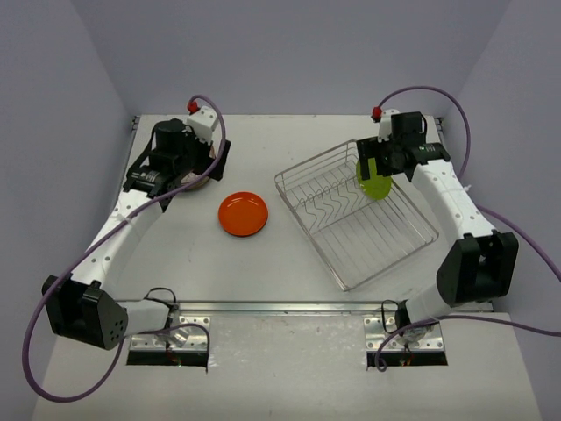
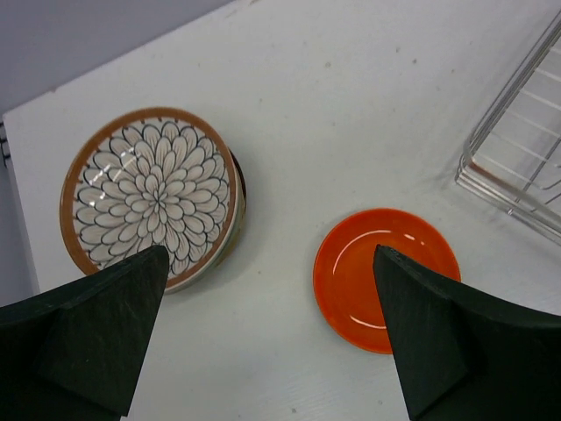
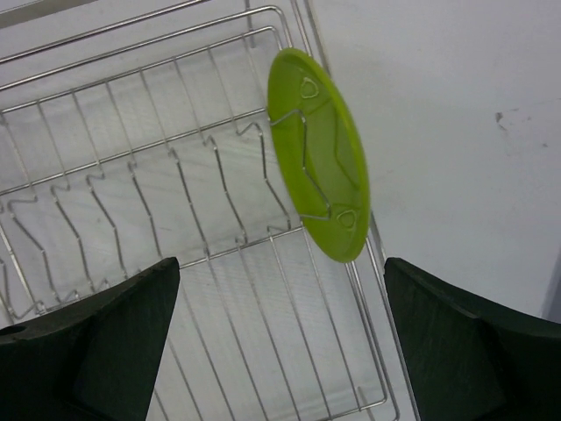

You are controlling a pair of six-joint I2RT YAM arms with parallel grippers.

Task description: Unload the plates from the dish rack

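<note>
The lime green plate [image 3: 320, 158] stands on its edge in the dish rack [image 3: 131, 175], at the end by the side wire. Your right gripper [image 3: 279, 281] hangs just above it, spread wide and not touching it. Your left gripper [image 2: 272, 263] is spread wide too and holds nothing. It hangs between the orange plate [image 2: 386, 276] and the flower plate [image 2: 153, 193], which tops a pile.

A white table [image 1: 228, 272] stands evenly lit, with plain lavender-grey walls [image 1: 289, 53] behind it and along both its sides.
</note>
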